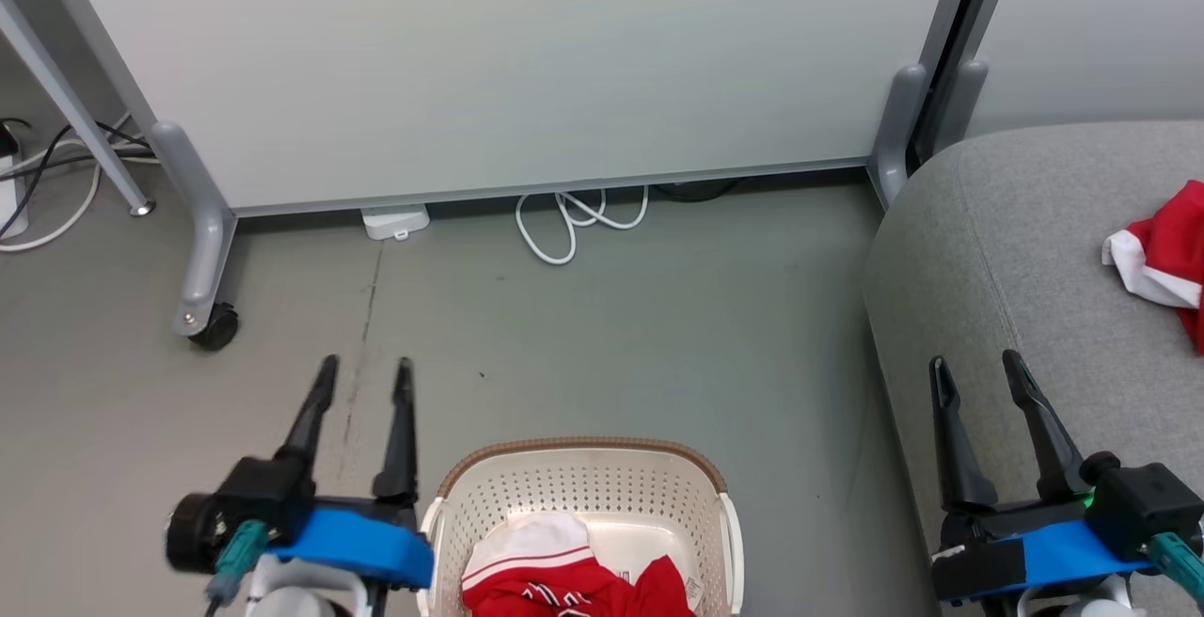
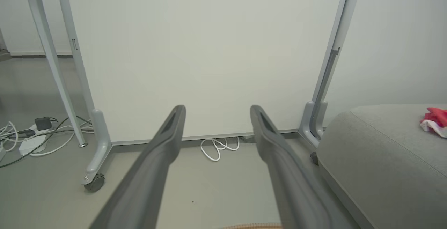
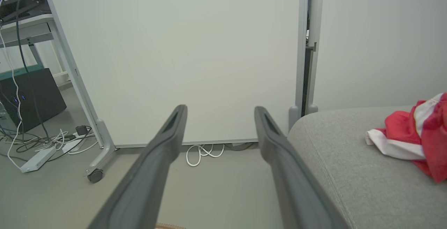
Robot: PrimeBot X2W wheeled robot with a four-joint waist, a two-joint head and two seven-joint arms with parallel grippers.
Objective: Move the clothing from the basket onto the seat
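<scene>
The head camera is looking steeply down at the floor [image 1: 611, 335]; both wrist cameras are facing the partition [image 2: 209, 47] from low down, all sharing the seat [image 3: 349, 166] corner.

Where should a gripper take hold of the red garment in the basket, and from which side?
Probably the white-trimmed fold of the red garment, from straight above: the fold humps up loosely, and the basket walls close off every side approach.

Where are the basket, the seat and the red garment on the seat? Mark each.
basket [image 1: 583, 485]: head view, perforated far wall.
seat [image 1: 1016, 250]: head view, bare grey cushion top.
red garment [image 3: 401, 129]: right wrist view, red fabric above its white trim.
</scene>
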